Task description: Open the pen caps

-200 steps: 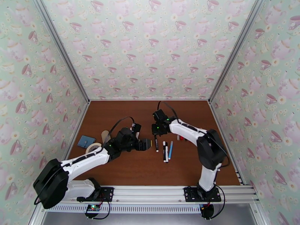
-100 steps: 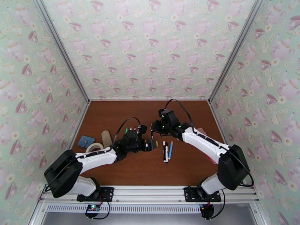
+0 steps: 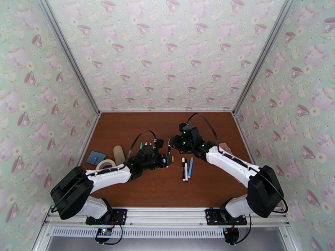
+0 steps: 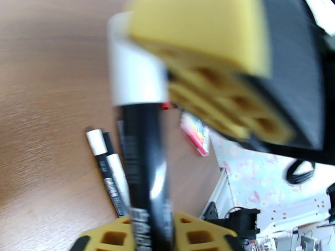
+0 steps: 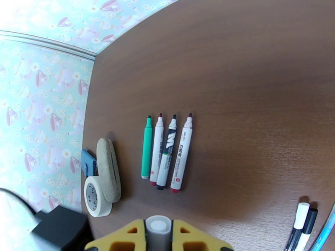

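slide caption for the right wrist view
Four uncapped pens in a row beyond the right tool, shut on a white cap.

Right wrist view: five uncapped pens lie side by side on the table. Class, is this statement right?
Not quite. The right wrist view shows four uncapped pens lying side by side on the table, not five.

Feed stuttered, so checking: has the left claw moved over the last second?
Yes: the left claw has shifted right, closer to the two slim black-and-white plastic marker pens lying flat.
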{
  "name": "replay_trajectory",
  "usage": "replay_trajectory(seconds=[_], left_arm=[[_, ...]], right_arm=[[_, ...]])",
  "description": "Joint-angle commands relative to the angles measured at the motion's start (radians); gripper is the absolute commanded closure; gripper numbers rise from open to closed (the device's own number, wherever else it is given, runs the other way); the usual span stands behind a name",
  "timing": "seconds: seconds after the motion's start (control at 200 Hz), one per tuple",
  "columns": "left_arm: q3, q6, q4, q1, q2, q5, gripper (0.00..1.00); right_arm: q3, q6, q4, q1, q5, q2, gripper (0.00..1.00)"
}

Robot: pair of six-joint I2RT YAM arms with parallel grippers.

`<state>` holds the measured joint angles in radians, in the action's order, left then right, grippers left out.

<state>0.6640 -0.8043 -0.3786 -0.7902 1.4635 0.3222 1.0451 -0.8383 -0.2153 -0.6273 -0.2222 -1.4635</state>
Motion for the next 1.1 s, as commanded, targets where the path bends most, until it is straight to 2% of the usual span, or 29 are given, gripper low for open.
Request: replay_trajectory(seconds=[0.0,0.095,0.25,0.441,0.566,0.791,0.876,1.017,1.092], left_arm=[[0.024,0.063,0.002,-0.01,0.003,0.009,0.91],[0.02,0.113,0.014,-0.014,0.001,0.032,0.97],[0.013,0.152,0.006,-0.017,-0.003,0.085,0.99],[0.028,0.178,0.023,-0.028,0.001,0.109,1.0],[0.044,0.187,0.037,-0.036,0.011,0.113,1.0],[0.058,0.194,0.049,-0.043,0.014,0.12,1.0],[0.057,0.199,0.06,-0.045,0.013,0.121,1.0],[0.057,0.205,0.069,-0.051,0.017,0.124,1.0],[0.057,0.205,0.069,-0.055,0.02,0.124,1.0]], right_arm=[[-0.017,-0.018,0.017,-0.005,-0.011,0.027,0.83],[-0.013,-0.006,0.016,0.001,-0.053,0.031,0.79],[-0.011,0.005,0.021,0.009,-0.131,0.025,0.73],[-0.007,0.014,0.03,0.011,-0.189,0.016,0.7],[-0.002,0.018,0.03,0.012,-0.191,0.011,0.7],[-0.001,0.023,0.019,0.013,-0.169,0.009,0.8],[-0.001,0.025,0.017,0.02,-0.16,0.014,0.81],[0.007,0.03,0.015,0.034,-0.17,0.018,0.72],[0.011,0.033,0.014,0.037,-0.176,0.017,0.71]])
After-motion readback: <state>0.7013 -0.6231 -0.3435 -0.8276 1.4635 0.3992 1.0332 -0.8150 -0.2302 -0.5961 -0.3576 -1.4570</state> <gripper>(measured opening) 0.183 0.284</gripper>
